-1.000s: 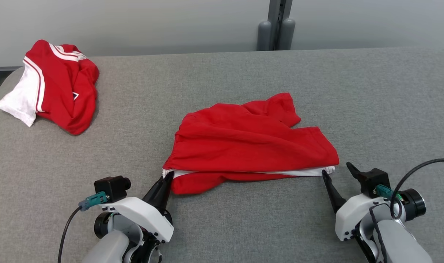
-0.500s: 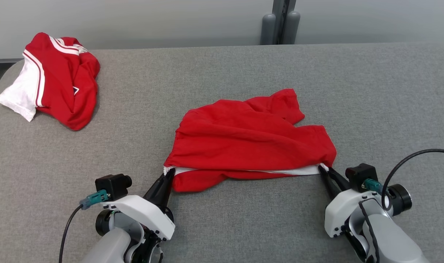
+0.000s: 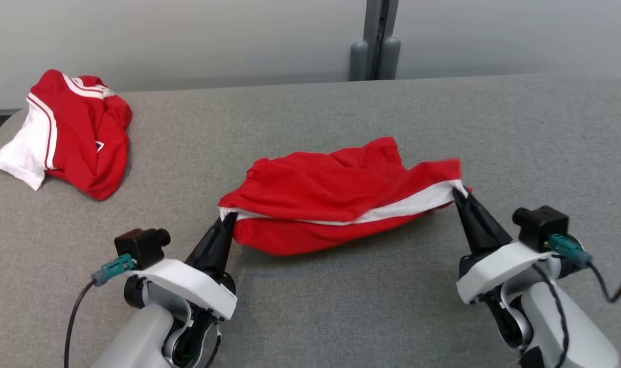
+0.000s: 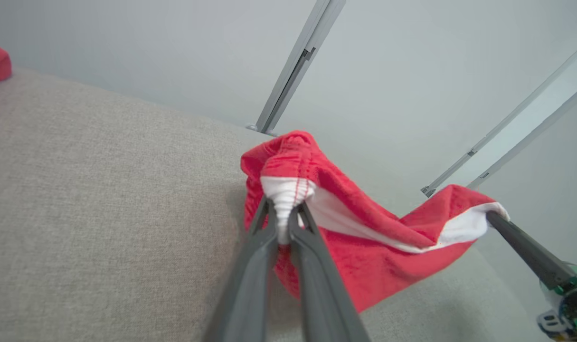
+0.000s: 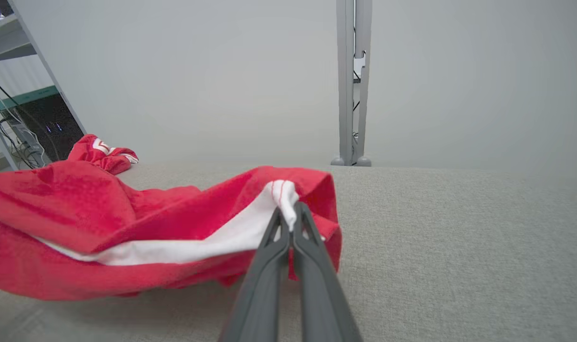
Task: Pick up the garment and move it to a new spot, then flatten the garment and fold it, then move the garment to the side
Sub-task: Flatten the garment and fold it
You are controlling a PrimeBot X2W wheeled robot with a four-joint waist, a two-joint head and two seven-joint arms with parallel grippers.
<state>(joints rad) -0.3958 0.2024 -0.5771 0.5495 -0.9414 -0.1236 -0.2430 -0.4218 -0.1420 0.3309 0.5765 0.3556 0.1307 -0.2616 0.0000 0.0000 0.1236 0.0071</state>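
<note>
– Right pincer [image 3: 456, 191] just snapped shut on the white band [image 3: 407, 205] at its end of the shorts [image 3: 330, 189]. A second ago it was wide open, just beside that end.
– And the left pincer?
– Left pincer [image 3: 227, 219] is clenched on the other end of the band, same as before. So now I hold both ends.
– Are the shorts still on the table?
– Not flat any more. Both ends are up, so the shorts hang between my pincers like a little hammock. The low middle may still brush the table [image 3: 341, 306]; I cannot tell. They are in the middle, near me.
– What does that mean?
– I think the pick-up is done, and I can carry them to a new spot next. Flattening and folding are still to come.
– Anything in the way?
– Nothing touches the shorts but my pincers. Far off on my left lies a red and white shirt [image 3: 85, 128], well apart. At the back stands a grey post [image 3: 374, 46] by the wall. I would stay away from the shirt, so the two don't get mixed up.
</note>
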